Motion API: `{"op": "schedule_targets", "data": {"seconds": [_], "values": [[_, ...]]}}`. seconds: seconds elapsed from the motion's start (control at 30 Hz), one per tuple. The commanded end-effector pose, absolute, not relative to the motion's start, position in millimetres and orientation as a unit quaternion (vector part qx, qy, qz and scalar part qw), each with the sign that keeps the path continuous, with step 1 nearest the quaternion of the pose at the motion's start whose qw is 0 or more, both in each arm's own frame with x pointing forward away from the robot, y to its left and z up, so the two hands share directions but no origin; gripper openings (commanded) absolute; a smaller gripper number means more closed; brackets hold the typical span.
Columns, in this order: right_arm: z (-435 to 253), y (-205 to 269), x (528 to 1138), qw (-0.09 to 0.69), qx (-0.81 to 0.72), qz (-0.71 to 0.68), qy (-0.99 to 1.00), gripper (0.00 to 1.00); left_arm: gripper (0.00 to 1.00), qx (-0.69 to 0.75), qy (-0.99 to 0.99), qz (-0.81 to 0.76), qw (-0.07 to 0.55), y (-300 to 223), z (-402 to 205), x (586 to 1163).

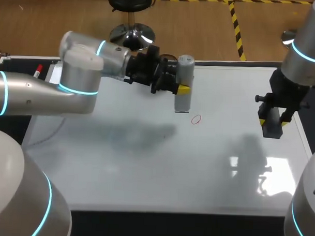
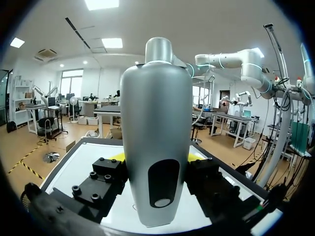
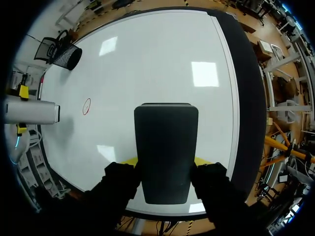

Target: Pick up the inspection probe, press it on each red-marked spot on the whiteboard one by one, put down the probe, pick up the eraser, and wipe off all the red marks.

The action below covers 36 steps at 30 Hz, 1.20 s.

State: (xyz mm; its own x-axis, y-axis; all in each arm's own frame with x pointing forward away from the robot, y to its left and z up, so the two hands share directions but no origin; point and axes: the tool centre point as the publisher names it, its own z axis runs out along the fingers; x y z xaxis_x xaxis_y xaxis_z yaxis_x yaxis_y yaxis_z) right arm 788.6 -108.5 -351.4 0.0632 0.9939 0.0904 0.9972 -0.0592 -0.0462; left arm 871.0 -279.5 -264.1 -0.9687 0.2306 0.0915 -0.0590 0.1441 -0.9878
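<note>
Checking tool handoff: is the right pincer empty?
No, the right pincer is shut on the dark eraser, its fingers touching it from both sides.

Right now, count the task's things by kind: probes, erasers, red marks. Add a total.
inspection probe: 1, held in the left claw
eraser: 1, held in the right claw
red mark: 1, a small ring on the whiteboard
Total: 3

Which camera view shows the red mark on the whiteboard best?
The head view: the red mark lies unobstructed on the whiteboard, close to the inspection probe. The right wrist view shows it too, but smaller. The left wrist view does not show it.
</note>
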Motion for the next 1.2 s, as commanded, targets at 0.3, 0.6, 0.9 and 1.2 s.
{"op": "schedule_targets", "data": {"seconds": [0.3, 0.6, 0.9, 1.2], "values": [[-350.5, -109.5, 787.7, 0.048, -0.727, -0.018, -0.685, 0.0, 0.0, -0.063, -0.741, 0.656, 0.128, -308.1, -275.6, 877.2], [-350.5, -109.5, 787.7, 0.048, -0.727, -0.018, -0.685, 0.0, 0.0, -0.056, -0.731, 0.667, 0.129, -309.3, -287.0, 874.3], [-350.5, -109.5, 787.7, 0.048, -0.727, -0.018, -0.685, 0.0, 0.0, -0.056, -0.731, 0.668, 0.131, -308.6, -297.8, 871.2], [-350.5, -109.5, 787.7, 0.048, -0.727, -0.018, -0.685, 0.0, 0.0, -0.05, -0.733, 0.665, 0.134, -306.5, -308.3, 872.1]]}}
